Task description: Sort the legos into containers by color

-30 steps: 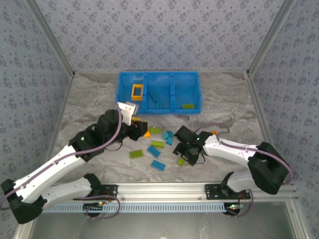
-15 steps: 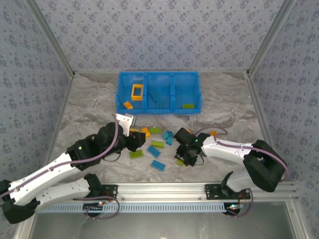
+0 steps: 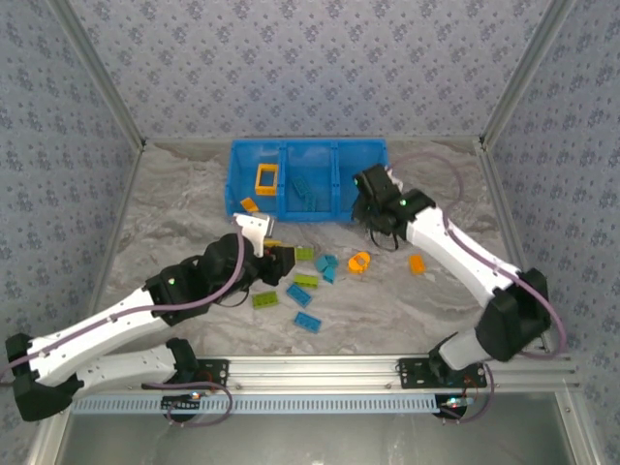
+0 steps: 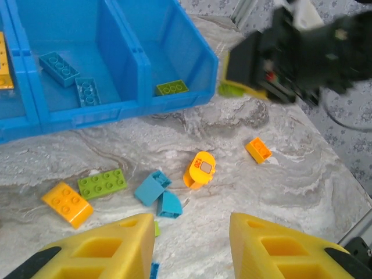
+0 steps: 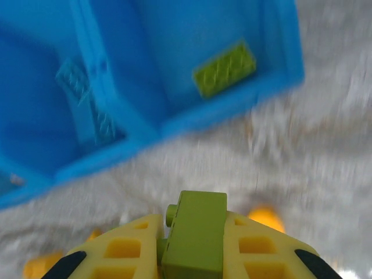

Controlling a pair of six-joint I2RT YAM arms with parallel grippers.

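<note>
Right gripper (image 3: pixel 371 194) — swung from the mid-frame pile up to the bin (image 3: pixel 308 144), upper centre | jaws clenched on a lime brick (image 5: pixel 195 244), just short of the green compartment (image 5: pixel 174 35) | left gripper (image 4: pixel 189 225) jaws released, above loose bricks (image 4: pixel 102 183) — drop likely next.

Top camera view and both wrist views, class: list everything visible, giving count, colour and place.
bin: one, bright blue, three compartments, far side of table.
orange frame: one, left compartment.
binned orange brick: one, left compartment.
binned blue bricks: two, middle compartment.
binned green brick: one, lime, right compartment.
loose green bricks: three, mid-table.
loose blue bricks: four, mid-table.
loose orange pieces: three, mid-table.
table: one, grey marbled.
left gripper: open, above the loose bricks.
right gripper: shut on a held lime brick, near the bin's right compartment.
</note>
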